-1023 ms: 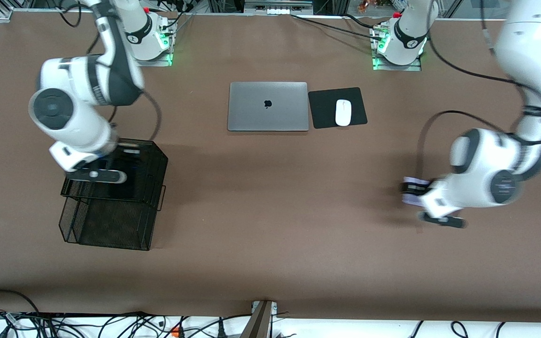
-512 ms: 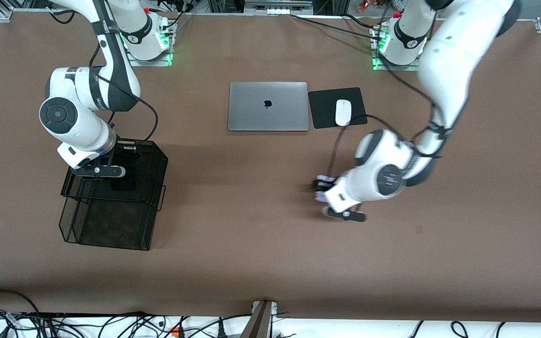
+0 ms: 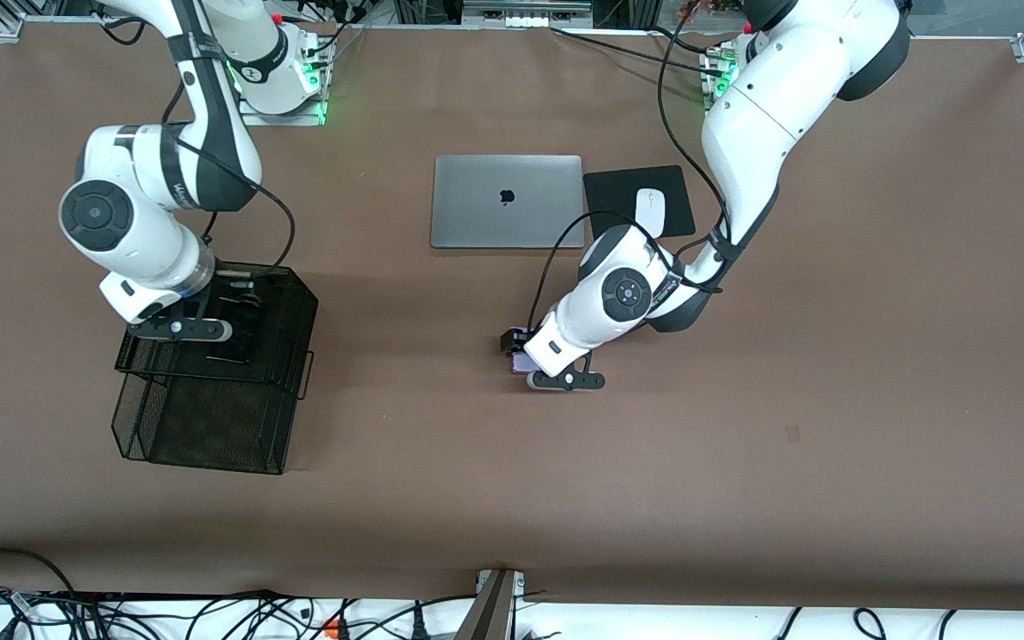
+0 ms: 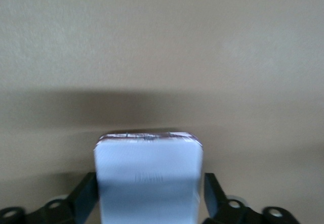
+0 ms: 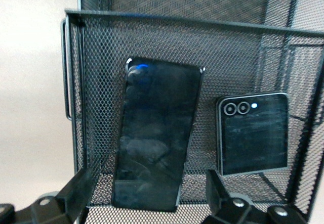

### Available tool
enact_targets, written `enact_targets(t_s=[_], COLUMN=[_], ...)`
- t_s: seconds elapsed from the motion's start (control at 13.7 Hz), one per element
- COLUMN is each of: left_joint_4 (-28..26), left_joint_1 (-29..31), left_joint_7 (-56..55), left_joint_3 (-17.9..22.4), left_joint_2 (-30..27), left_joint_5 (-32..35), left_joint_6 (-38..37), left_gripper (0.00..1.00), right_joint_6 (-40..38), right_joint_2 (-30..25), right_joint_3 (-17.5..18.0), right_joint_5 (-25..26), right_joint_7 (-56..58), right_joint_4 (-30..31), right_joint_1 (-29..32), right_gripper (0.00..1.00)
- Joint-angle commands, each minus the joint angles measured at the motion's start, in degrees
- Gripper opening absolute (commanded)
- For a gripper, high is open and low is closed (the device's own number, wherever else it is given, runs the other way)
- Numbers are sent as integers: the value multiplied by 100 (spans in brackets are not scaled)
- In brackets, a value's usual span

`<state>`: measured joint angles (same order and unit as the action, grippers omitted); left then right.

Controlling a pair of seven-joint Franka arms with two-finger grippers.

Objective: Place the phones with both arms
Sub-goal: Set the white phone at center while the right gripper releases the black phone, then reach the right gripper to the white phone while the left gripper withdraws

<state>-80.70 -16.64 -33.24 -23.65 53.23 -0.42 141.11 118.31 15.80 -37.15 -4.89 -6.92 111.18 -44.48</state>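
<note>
Bare table [image 3: 743, 462]; mesh basket [image 3: 210, 427] toward right arm's end

White phone's [image 4: 148, 178] lower end cut off

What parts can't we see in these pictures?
- Front view: the white phone is mostly hidden under the left gripper.
- Left wrist view: the picture's edge cuts it off; blurred.
- Front view: the right gripper and mesh tray hide the long black phone and square black phone.
</note>
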Motion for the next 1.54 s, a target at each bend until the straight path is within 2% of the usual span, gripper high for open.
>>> enact_targets(t_s=[0.0, 0.07, 0.29, 0.44, 0.66, 0.88, 1.02, 1.17, 1.24, 1.46], left_joint_4=[2, -25, 36, 28, 45, -7, -199, -620, -849, -1464], left_joint_1=[152, 274, 818, 1275, 1847, 2314, 1931, 1298, 1173, 1215], left_joint_7=[-7, -16, 141, 972, 1880, 2576, 2621, 2734, 3109, 3500], left_joint_3=[63, 63, 98, 80, 89, 176, 1121, 2159, 2407, 2602], left_joint_2=[-286, -461, -1155, -1569, -2184, -2789, -3422, -4046, -4319, -5092], left_joint_5=[-90, -90, 33, 488, 841, 860, 642, 202, 174, 200], left_joint_6=[-180, -432, -2003, -2839, -3807, -3995, -3986, -3977, -3968, -3995], left_gripper=[100, 100, 100, 100, 100, 100, 100, 100, 100, 100], right_joint_6=[-676, -896, -1415, -1443, -1408, -1381, -1189, -567, -216, 568], right_joint_2=[2, 2, 28, 37, 527, 1353, 1968, 2374, 2541, 2998], right_joint_3=[15, 15, 33, 242, 1041, 1911, 2447, 2599, 2591, 2590], right_joint_5=[-109, -109, -118, -153, -415, -522, -513, -487, -478, -443], right_joint_7=[121, 112, -2, -675, -1914, -3153, -3989, -4526, -4685, -5195], right_joint_4=[-631, -851, -1396, -1476, -2072, -3055, -3776, -4025, -4026, -4026], right_joint_1=[115, 115, 115, 19, -69, -69, -122, -401, -577, -772], right_gripper=[100, 100, 100, 100, 100, 100, 100, 100, 100, 100])
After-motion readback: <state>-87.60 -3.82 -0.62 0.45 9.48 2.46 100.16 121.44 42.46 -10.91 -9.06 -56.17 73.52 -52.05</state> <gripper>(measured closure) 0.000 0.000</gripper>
